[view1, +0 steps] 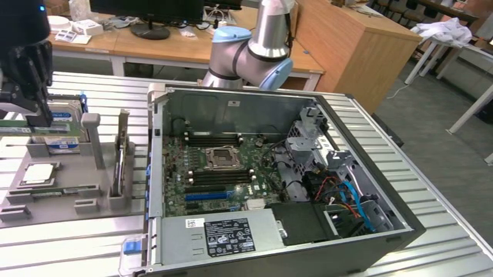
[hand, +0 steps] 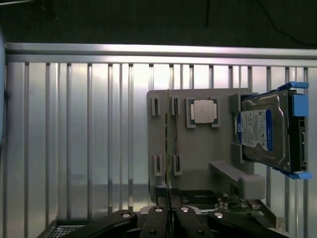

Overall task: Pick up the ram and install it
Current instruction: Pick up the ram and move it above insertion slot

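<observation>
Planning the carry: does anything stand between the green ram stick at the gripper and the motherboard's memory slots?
A thin upright card in the grey holder and the case's silver side wall stand between the green ram stick and the black memory slots.

The arm [view1: 254, 55] rises at the rear of the scene, its silver tube upright above two blue-capped joints, the elbow bent toward the exterior view's left. The gripper [view1: 37, 120] hangs at that view's far left edge, dark and pointing straight down. In the wrist view the gripper [hand: 169, 208] shows both black fingers [hand: 157, 220] drawn together side by side, linkages spread out behind them, pinching the thin edge of the ram [view1: 62, 130] between the tips.
</observation>
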### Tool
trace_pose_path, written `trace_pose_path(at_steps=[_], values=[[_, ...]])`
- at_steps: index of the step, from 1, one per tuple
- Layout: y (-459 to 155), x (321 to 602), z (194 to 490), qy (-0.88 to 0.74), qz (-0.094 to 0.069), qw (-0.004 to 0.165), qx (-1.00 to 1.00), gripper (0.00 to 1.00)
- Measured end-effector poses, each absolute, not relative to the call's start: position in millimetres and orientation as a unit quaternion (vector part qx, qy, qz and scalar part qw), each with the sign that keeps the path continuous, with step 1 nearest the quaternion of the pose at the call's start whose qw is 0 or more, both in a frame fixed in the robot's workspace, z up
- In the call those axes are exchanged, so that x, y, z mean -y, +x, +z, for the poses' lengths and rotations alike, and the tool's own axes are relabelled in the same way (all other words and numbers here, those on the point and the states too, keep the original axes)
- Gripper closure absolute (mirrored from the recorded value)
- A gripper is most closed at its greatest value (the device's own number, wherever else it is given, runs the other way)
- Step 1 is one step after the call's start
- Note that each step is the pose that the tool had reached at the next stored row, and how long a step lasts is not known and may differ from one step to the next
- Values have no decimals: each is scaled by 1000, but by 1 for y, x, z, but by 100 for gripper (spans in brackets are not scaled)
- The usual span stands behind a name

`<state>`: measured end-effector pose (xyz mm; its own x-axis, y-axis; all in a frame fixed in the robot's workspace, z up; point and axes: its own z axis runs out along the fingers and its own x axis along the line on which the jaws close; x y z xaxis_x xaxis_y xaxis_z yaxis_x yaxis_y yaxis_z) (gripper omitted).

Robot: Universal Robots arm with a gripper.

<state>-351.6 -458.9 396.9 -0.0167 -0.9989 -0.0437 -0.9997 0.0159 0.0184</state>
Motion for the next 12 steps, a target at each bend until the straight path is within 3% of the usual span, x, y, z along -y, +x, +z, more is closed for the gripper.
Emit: trace_pose_path(at_steps=[12], values=[[-317, 459, 397, -701, 22, 9, -713, 88]])
